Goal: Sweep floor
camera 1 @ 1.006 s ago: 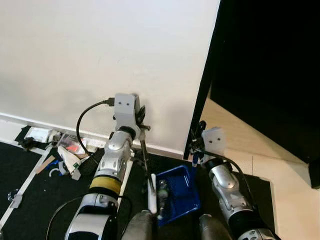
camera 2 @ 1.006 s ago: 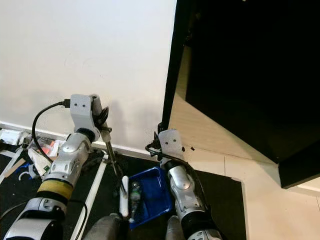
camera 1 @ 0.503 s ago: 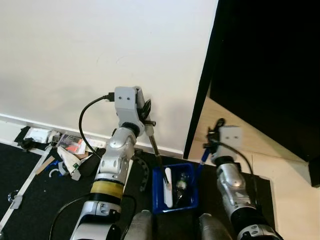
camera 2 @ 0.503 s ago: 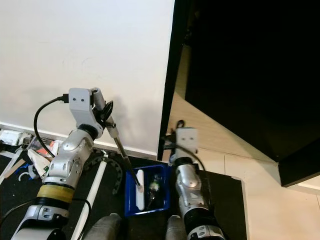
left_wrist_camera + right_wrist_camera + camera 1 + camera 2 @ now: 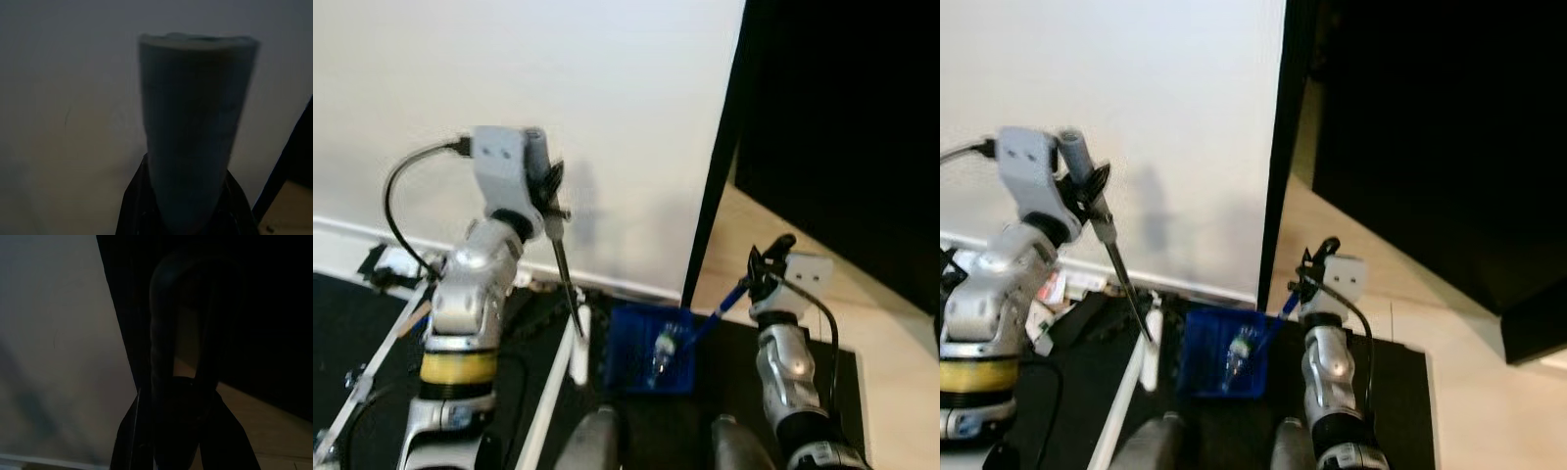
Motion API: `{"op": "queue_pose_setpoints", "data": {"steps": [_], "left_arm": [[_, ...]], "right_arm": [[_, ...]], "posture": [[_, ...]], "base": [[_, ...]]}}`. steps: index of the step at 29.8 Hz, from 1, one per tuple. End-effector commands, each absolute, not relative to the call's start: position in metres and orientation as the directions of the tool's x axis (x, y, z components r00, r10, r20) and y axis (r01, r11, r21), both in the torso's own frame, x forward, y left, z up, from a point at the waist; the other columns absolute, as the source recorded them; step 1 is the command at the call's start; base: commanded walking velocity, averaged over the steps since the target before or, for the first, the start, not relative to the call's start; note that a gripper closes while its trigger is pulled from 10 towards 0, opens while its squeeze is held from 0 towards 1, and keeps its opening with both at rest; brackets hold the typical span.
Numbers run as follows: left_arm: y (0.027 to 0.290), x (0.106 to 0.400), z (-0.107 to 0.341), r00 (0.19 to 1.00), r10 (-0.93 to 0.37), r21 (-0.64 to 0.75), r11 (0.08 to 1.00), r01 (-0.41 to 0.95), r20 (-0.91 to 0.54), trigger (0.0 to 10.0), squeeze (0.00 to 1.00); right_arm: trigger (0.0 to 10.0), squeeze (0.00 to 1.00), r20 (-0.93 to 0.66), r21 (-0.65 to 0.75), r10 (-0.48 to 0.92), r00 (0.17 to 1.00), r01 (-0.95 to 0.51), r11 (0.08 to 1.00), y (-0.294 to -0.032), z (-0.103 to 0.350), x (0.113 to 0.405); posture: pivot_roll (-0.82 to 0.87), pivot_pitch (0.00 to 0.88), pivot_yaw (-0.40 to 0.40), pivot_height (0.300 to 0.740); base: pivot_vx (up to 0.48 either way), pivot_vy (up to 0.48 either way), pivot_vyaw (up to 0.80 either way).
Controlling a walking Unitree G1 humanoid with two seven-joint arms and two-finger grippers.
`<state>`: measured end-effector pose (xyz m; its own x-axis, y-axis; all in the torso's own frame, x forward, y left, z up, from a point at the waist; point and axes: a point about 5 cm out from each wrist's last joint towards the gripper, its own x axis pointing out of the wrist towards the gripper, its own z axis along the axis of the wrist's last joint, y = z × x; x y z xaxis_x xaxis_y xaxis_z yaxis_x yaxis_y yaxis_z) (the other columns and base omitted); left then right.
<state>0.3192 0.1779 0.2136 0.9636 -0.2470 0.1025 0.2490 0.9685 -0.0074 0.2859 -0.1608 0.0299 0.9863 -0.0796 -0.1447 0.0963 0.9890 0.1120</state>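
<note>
My left gripper (image 5: 548, 188) is raised in front of the white wall, shut on the grey handle (image 5: 195, 122) of a small broom. Its thin dark rod (image 5: 566, 274) slants down to a white brush head (image 5: 579, 354) on the black mat, just left of the blue dustpan (image 5: 631, 343). In the dustpan lies a small clear bottle-like piece of litter (image 5: 662, 348). My right gripper (image 5: 766, 266) is shut on the dustpan's blue handle (image 5: 726, 302), which rises to the right from the pan. In the right wrist view the handle's dark loop (image 5: 186, 333) sits between the fingers.
Papers and litter (image 5: 1050, 290) lie along the baseboard at the left. A white strip (image 5: 546, 411) crosses the black mat (image 5: 372, 343). A black door frame (image 5: 717, 176) stands beside the dustpan, with a wooden floor (image 5: 881, 343) to the right.
My left arm has risen and swung left, taking the brush head out of the dustpan to the mat on its left. The right gripper keeps hold of the dustpan handle.
</note>
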Motion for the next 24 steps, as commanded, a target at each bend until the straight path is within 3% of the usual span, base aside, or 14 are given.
{"op": "queue_pose_setpoints", "data": {"steps": [1, 9, 18, 24], "left_arm": [[0.189, 0.318, 0.214, 0.973, -0.210, 0.048, 0.977, 0.206, 0.092, 10.0, 0.00], [0.207, 0.308, 0.178, 0.994, -0.101, 0.189, 0.976, 0.105, -0.030, 10.0, 0.00], [0.210, 0.301, 0.177, 0.995, -0.100, 0.185, 0.977, 0.104, -0.031, 10.0, 0.00], [0.206, 0.295, 0.140, 0.980, -0.093, 0.156, 0.980, 0.122, -0.178, 10.0, 0.00]], "right_arm": [[10.0, 0.00, -0.128, 0.116, -0.079, 0.989, 0.094, 0.989, -0.160, 0.030, 0.284], [10.0, 0.00, -0.035, 0.089, -0.076, 0.997, 0.079, 0.993, -0.168, 0.046, 0.288], [10.0, 0.00, 0.054, 0.055, -0.043, 0.998, 0.040, 0.998, -0.177, 0.065, 0.286], [10.0, 0.00, 0.114, 0.113, -0.064, 0.991, 0.051, 0.992, -0.169, 0.086, 0.292]], "posture": [[0.17, 0.109, 0.076, 0.740], [0.16, 0.098, 0.067, 0.740], [0.16, 0.096, 0.062, 0.740], [0.15, 0.098, 0.061, 0.740]], "base": [[0.000, 0.000, 0.00], [0.000, 0.000, 0.00], [0.000, 0.000, 0.00], [0.000, 0.000, 0.00]]}}
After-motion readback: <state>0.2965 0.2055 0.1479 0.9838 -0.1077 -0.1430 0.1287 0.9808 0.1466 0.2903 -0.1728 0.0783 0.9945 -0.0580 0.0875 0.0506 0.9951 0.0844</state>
